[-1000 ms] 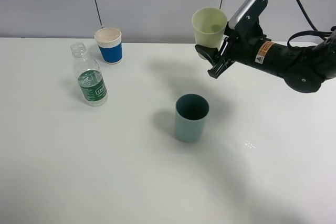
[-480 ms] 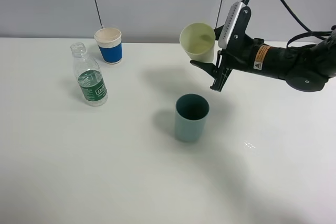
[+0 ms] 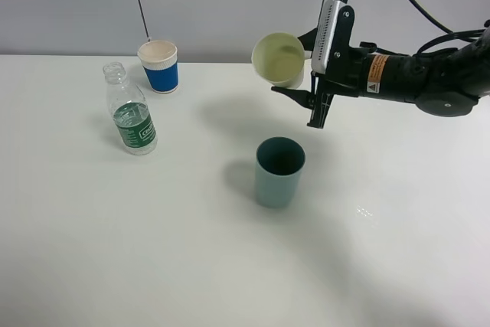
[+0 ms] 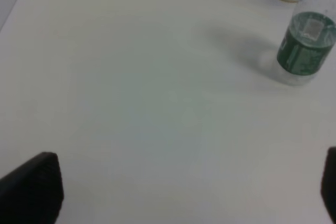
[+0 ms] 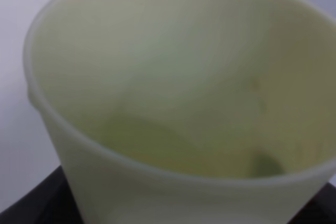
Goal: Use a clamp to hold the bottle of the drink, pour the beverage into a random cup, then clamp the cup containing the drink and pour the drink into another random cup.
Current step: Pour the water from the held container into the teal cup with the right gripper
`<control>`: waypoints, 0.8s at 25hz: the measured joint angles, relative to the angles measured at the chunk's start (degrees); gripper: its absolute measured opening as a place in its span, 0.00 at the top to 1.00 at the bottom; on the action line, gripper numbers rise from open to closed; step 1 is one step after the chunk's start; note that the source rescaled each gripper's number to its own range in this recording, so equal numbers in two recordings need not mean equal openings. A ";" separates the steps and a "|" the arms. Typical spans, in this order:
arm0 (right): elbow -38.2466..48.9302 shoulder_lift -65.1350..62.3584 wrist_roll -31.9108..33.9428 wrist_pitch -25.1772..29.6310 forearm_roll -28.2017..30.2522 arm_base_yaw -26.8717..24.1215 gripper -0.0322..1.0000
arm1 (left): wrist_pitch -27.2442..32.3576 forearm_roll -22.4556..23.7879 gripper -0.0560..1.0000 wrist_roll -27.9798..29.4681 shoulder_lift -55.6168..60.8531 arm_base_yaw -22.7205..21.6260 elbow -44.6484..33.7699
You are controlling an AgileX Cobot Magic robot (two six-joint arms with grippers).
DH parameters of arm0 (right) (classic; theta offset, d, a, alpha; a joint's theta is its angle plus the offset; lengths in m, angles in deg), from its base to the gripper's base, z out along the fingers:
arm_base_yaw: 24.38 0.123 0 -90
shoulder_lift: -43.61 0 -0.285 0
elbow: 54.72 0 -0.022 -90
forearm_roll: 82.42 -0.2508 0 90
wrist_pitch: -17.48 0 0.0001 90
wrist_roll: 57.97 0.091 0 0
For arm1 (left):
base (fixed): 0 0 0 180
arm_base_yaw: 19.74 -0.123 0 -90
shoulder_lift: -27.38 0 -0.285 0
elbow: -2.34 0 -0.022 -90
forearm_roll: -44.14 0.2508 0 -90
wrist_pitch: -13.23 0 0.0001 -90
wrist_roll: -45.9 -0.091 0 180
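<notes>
The right gripper [image 3: 302,67] is shut tight on the pale yellow-green cup [image 3: 279,59], one black finger on each side of the cup's wall. The cup is up in the air over the white table [image 3: 153,250], past the middle & closer to the far edge. It is tipped a lot, so its round mouth looks mostly toward the near side and a little left. It is smooth w/ a thin rolled rim, prob. plastic. In the right wrist view the inside of the cup is plain & pale, w/ a darker patch low down; can't tell if that is drink or just the bottom. The teal cup [image 3: 279,171] stands up straight near the middle of the table, on the near side of the tipped cup and apart from it. It is a plain tube shape w/ a dull skin, & its inside is too dark to see any drink. The bottle [image 3: 132,112] stands toward the left edge. It is clear plastic, bumpy at the top, w/ a green label & no cap, & has water in it up to about the label. Just beside it, closer to the far edge, is the blue paper cup [image 3: 159,67] w/ a white rim; can't tell what's in it. The left gripper [image 4: 181,184] is wide apart, w/ only bare table between its dark fingers [image 4: 31,187].
</notes>
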 joint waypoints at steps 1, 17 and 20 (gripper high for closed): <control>0.00 0.00 0.39 0.00 1.56 0.00 0.97 | 0.00 0.00 0.00 0.00 0.00 0.00 0.00; 0.00 -0.06 -7.09 -1.10 12.02 0.00 0.97 | 0.00 0.00 0.00 0.00 0.00 0.00 0.00; 0.00 -0.06 -10.51 -0.82 12.47 0.00 0.97 | 0.00 0.00 0.00 0.00 0.00 0.00 0.00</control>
